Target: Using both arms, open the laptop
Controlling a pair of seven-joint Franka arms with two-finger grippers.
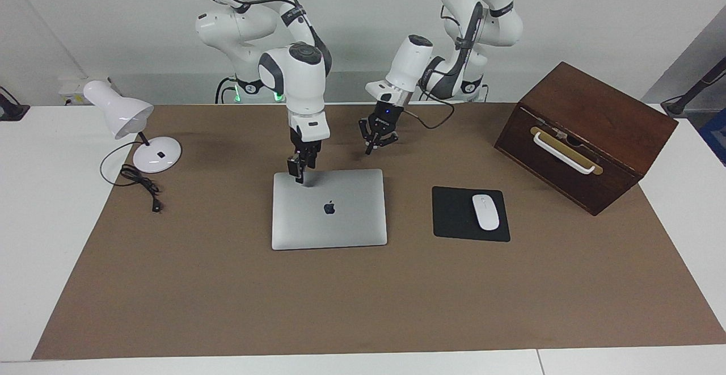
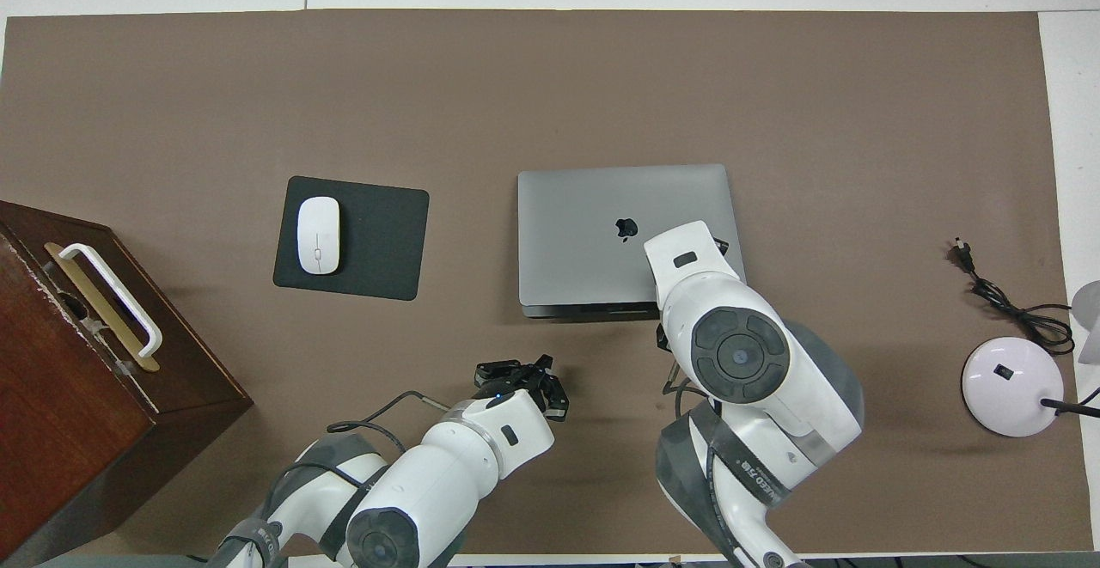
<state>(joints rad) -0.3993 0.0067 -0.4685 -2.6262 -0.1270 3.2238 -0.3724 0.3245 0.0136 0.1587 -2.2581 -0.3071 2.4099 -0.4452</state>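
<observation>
Right hand (image 1: 299, 173) is at the partly open laptop (image 1: 329, 209); left hand (image 1: 377, 139) hovers nearby.

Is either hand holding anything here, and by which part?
Nothing is held. The right hand is down at the partly open laptop's corner nearest the robots; the left hand, shut, hangs over the mat.

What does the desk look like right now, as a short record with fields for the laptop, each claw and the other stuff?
laptop: silver laptop, lid partly open, flat on the brown mat
right claw: right claw down at the laptop's corner nearest the robots, toward the right arm's end
left claw: left claw shut, raised over the mat just off the laptop's edge nearest the robots
mouse: white mouse on black mouse pad
lamp: white desk lamp
box: wooden box
</observation>
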